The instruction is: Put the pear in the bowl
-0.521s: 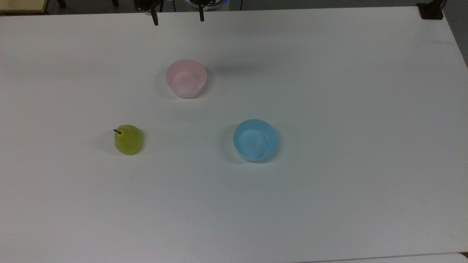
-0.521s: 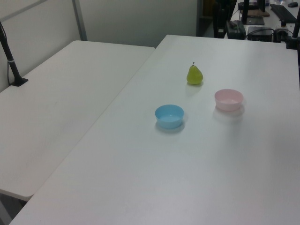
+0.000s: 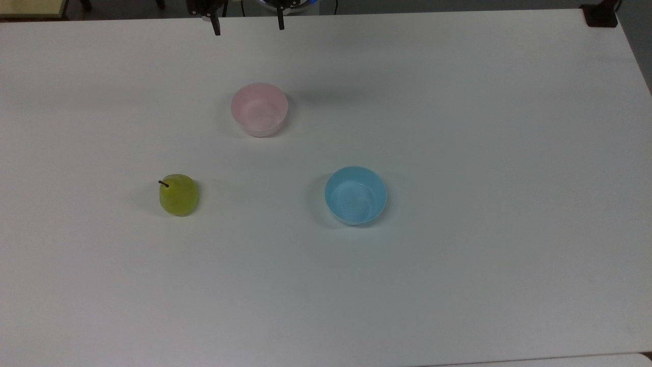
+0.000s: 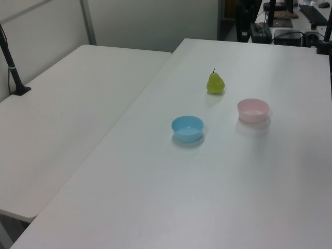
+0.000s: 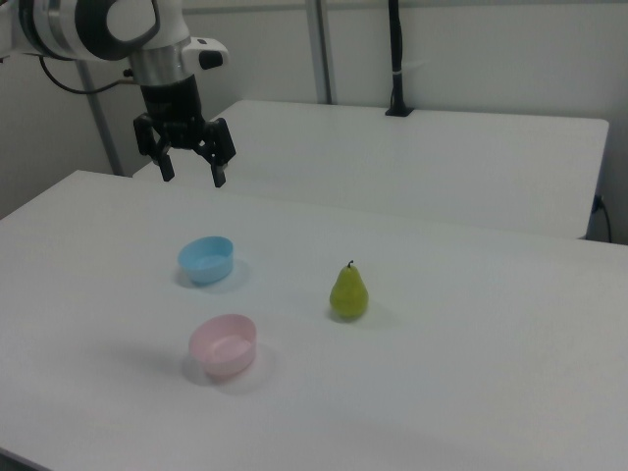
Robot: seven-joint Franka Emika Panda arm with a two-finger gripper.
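Pear: the pear (image 3: 178,194) is standing upright on the white table (image 3: 458,280), its short dark stem pointing up; in the top view the stem is leaning toward the top view's left. It is sitting alone, touching nothing but the tabletop, and can also be seen in the left view (image 4: 216,83) and the right view (image 5: 348,292).

Pink bowl: the pink bowl (image 3: 259,109) is sitting open side up and is holding nothing. In the top view it is lying up and to the right of the pear, well apart from it. In the right view (image 5: 224,346) it is sitting nearer the camera than the pear, toward the right view's left; it is showing in the left view too (image 4: 253,110).

Blue bowl: the blue bowl (image 3: 356,195) is also standing open side up and holding nothing. In the top view it is sitting on the right of the pear, level with it, and below and right of the pink bowl, apart from both. Other views: left view (image 4: 187,128), right view (image 5: 206,259).

Gripper: the gripper (image 5: 192,175) is hanging in the air above the table with its two dark fingers pointing down and spread wide apart, gripping nothing. In the top view (image 3: 248,26) it is sitting at the upper edge, beyond the pink bowl and well apart from the pear.

Second table: another white table (image 4: 62,129) is standing beside the first one, a narrow seam running between them.
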